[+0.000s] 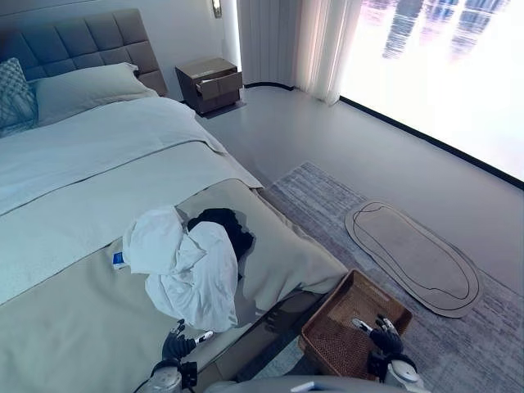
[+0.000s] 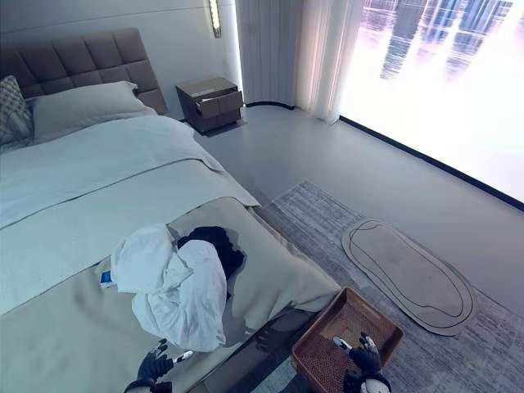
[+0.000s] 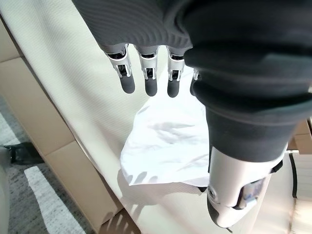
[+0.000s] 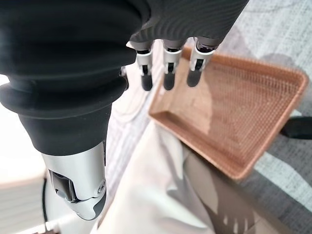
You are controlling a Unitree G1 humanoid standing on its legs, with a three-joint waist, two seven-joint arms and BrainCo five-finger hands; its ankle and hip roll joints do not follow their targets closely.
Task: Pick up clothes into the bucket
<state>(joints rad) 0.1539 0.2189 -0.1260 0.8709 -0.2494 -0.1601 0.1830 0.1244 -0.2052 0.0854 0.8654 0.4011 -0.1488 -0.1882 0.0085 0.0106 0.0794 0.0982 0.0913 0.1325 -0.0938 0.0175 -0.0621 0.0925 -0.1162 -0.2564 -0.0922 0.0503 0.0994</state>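
While clothes lie abed, basket holds nothing.

Clothes on bed near foot edge; basket on rug, right of bed.

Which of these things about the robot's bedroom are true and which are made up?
1. The white clothes lie on the bed. True.
2. The brown basket is full of clothes. False: nothing lies in it.
3. The left hand is squeezing the white clothes. False: its fingers are straight and hold nothing, just short of the cloth.
4. A dark piece of clothing peeks out behind the white one. True.
5. The basket sits on the bed. False: it stands on the floor rug beside the bed, near the right hand.
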